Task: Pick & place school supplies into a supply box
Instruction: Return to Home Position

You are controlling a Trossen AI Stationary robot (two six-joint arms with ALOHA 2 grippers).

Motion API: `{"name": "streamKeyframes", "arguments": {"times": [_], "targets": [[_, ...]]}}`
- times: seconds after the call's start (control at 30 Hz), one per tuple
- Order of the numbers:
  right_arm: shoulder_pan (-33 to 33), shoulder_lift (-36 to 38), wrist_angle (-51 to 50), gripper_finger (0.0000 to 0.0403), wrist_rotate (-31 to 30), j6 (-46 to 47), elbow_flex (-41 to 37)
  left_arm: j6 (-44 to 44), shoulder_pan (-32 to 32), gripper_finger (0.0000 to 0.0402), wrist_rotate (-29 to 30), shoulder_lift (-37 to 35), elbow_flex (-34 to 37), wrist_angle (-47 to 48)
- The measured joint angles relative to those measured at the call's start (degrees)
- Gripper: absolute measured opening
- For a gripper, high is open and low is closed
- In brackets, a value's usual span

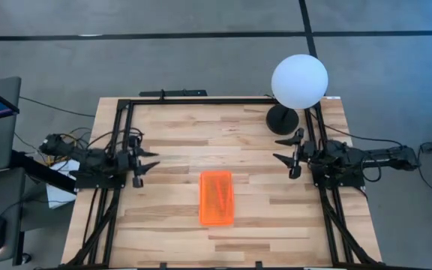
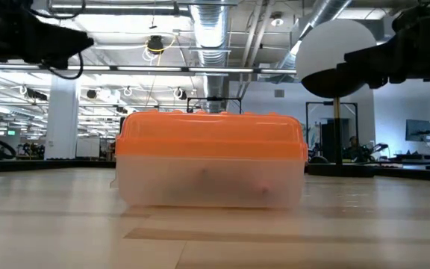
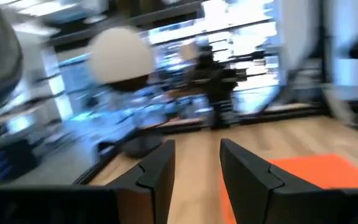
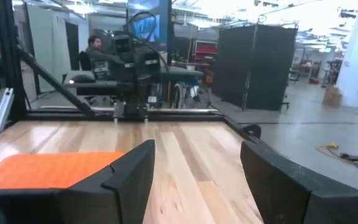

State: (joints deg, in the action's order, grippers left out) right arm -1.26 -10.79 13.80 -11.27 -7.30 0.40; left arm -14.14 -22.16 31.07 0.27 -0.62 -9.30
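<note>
Left gripper is hovering at the left edge of the table, fingers parted, holding nothing. Right gripper is hovering at the right edge, spread wider, also empty. Supply box, orange lid shut, is lying mid-table, well apart from both, with bare wood all round. White globe lamp is occupying the far right corner. Contents are showing only as faint smudges.

Central supply box and right-rear globe lamp obstruct passage.
</note>
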Motion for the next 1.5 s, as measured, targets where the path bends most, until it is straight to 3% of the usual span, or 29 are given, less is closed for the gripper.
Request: {"name": "streamKeyframes", "arguments": {"times": [0.1, 0.33, 0.6, 1.03, 1.5], "targets": [[0.52, 0.20, 0.97, 0.0234, 0.40, -0.68, 0.00, -1.54, 4.46, 0.0123, -7.96, 0.07, 0.04, -1.20], [3.84, 0.32, 0.70, 0.0234, 3.51, -1.30, -0.04, -1.40, 16.09, 0.0123, -16.27, -0.06, 0.07, 1.25], [6.59, 0.31, -3.76, 0.0234, 7.30, -0.76, -0.07, 0.19, 21.66, 0.0123, -26.14, -0.06, 0.11, 6.44], [6.56, 0.33, -12.01, 0.0234, 6.81, -1.28, -0.09, -0.56, 21.89, 0.0122, -26.36, 0.15, 0.20, 6.60], [6.56, 0.20, -12.47, 0.0234, 7.54, -1.02, -0.13, 0.52, 21.89, 0.0123, -26.32, 0.15, 0.25, 6.62]]}}
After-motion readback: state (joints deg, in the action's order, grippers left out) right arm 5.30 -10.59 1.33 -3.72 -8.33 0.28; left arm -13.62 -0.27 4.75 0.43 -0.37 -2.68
